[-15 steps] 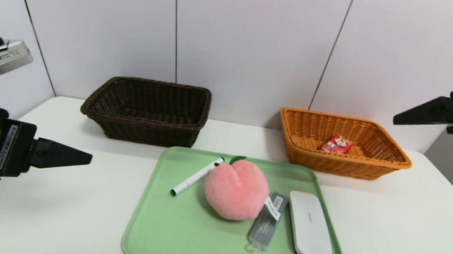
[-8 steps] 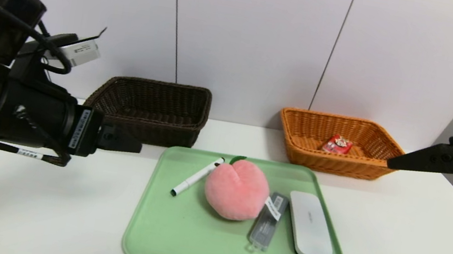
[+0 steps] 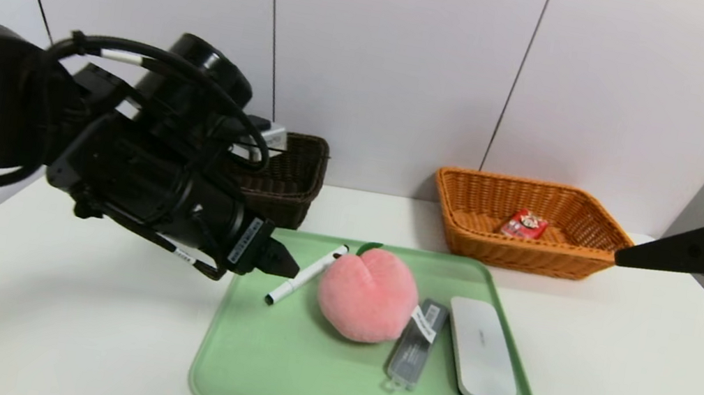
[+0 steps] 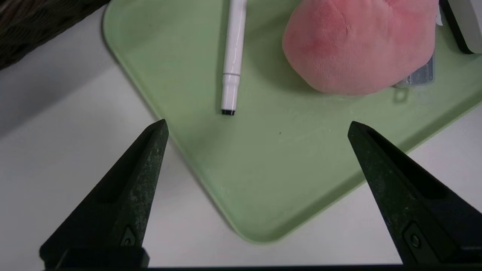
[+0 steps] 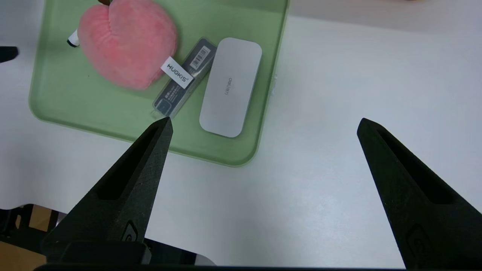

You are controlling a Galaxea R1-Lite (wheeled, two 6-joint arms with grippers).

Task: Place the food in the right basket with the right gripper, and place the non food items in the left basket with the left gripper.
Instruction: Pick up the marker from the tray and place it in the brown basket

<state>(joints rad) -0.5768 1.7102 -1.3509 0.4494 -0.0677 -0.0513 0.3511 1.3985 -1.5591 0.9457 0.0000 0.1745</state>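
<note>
While fingers spread, left gripper (image 4: 257, 126) hangs over tray (image 4: 263, 195) corner near marker (image 4: 232, 56).

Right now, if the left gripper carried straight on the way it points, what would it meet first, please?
Probably the white marker: the open left gripper aims down at the green tray, with the marker's black end nearest.

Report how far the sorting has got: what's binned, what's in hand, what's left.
Done: the red drink carton lies in the orange basket. In hand: nothing held; the left gripper, open, hovers by the white marker; the right gripper, open, waits beside the orange basket. Left: marker, grey case and white case for the dark basket; plush peach for the dark one too.
</note>
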